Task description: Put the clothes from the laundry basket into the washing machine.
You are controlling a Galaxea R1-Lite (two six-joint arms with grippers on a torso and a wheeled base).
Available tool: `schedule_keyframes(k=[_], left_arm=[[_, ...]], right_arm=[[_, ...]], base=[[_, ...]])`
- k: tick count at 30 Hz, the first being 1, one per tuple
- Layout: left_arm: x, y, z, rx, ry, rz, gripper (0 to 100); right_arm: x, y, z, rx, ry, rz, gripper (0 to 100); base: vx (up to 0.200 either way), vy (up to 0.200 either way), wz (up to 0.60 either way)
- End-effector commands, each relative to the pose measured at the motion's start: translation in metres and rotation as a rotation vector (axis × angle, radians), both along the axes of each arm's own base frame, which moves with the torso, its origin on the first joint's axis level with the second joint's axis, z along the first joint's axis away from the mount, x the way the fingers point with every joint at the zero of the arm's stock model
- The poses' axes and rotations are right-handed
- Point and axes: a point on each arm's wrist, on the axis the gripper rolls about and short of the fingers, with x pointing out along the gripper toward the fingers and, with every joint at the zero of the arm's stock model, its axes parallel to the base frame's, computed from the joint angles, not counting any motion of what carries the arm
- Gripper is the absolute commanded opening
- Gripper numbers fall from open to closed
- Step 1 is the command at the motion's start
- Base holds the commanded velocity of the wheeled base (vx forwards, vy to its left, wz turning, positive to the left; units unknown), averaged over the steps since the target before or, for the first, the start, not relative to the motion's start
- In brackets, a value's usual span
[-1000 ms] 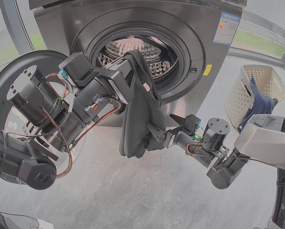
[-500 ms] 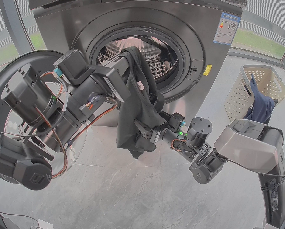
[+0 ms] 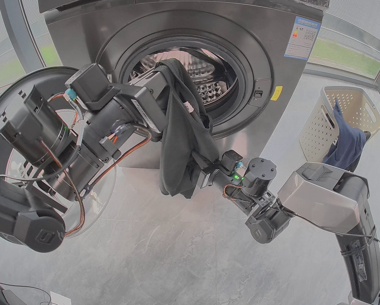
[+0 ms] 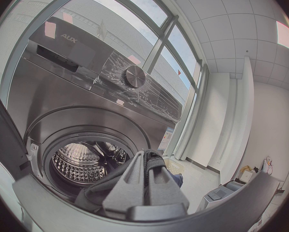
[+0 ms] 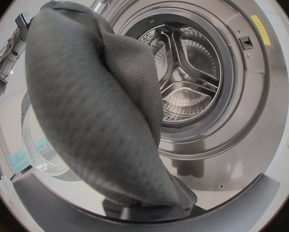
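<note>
While the left gripper, jaws clamped on the garment, holds it at the drum mouth, tail hanging toward 6 o'clock, right gripper, grip untellable, should lift tail inward.

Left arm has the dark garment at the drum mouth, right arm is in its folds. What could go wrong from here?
Most of the dark garment hangs below the drum opening; pinched at its top by the left gripper, it may drape over the rim.
The right gripper sits among the hanging folds; cloth might snag and come back out.
The left arm is near the open door and could bump it.
</note>
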Motion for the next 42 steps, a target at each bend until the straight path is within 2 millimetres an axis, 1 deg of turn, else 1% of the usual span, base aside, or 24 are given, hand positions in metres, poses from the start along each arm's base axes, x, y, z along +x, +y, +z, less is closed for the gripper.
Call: schedule_keyframes(k=[1,5,7,13,14,16,17,21,25,27,28,30,32,33,35,36,38,40,42], left_arm=[[0.001,0.002,0.000,-0.001,0.001,0.010,0],[0.002,0.002,0.000,-0.002,0.003,0.015,0],[0.002,0.002,-0.001,-0.002,0.005,0.017,0],[0.006,0.006,-0.001,0.001,0.007,0.034,0],[0.006,0.006,-0.002,0.001,0.006,0.032,0],[0.006,0.006,-0.001,0.001,0.006,0.032,0],[0.006,0.006,0.000,-0.001,0.004,0.032,0],[0.006,0.006,0.000,-0.001,0.001,0.030,0],[0.005,0.005,0.002,-0.003,-0.002,0.027,0],[0.005,0.005,0.002,-0.002,-0.003,0.024,0],[0.004,0.004,0.001,-0.002,-0.001,0.024,0],[0.004,0.003,0.001,-0.001,0.000,0.021,0],[0.004,0.003,0.002,-0.001,0.000,0.021,0],[0.004,0.003,0.003,-0.003,0.000,0.019,0],[0.003,0.003,0.005,-0.005,-0.005,0.018,0],[0.003,0.002,0.005,-0.007,-0.005,0.016,0],[0.002,0.001,0.006,-0.008,-0.008,0.012,0],[0.002,0.001,0.006,-0.008,-0.008,0.008,0],[0.000,0.002,0.007,-0.012,-0.013,0.008,0]], right_arm=[[0.001,-0.002,0.001,0.003,0.001,-0.006,0],[-0.001,-0.003,0.004,0.015,0.008,-0.029,0],[-0.005,-0.003,0.002,0.009,0.021,-0.026,0],[-0.015,-0.006,0.006,-0.002,0.042,-0.018,0],[-0.022,-0.008,0.007,-0.014,0.056,-0.014,0],[-0.028,-0.007,0.010,-0.017,0.064,-0.001,0],[-0.033,-0.006,0.014,-0.012,0.064,0.008,100],[-0.044,-0.010,0.020,-0.025,0.077,0.029,100],[-0.062,-0.007,0.019,-0.065,0.092,0.121,100],[-0.063,-0.005,0.019,-0.065,0.092,0.128,100],[-0.066,0.000,0.020,-0.063,0.084,0.146,100],[-0.067,0.002,0.020,-0.063,0.082,0.149,100],[-0.066,0.014,0.020,-0.060,0.059,0.169,100],[-0.063,0.019,0.016,-0.063,0.060,0.171,100],[-0.056,0.024,0.011,-0.058,0.052,0.166,100],[-0.049,0.030,0.006,-0.056,0.049,0.158,100],[-0.037,0.034,-0.003,-0.060,0.053,0.125,100],[-0.032,0.036,-0.003,-0.054,0.048,0.107,100],[-0.024,0.041,-0.005,-0.039,0.037,0.084,100]], base=[[0.000,0.000,0.00],[0.000,0.000,0.00],[0.000,0.000,0.00],[0.000,0.000,0.00],[0.000,0.000,0.00],[0.000,0.000,0.00],[0.000,0.000,0.00],[0.000,0.000,0.00],[0.000,0.000,0.00],[0.000,0.000,0.00],[0.000,0.000,0.00],[0.000,0.000,0.00],[0.000,0.000,0.00],[0.000,0.000,0.00],[0.000,0.000,0.00],[0.000,0.000,0.00],[0.000,0.000,0.00],[0.000,0.000,0.00],[0.000,0.000,0.00]])
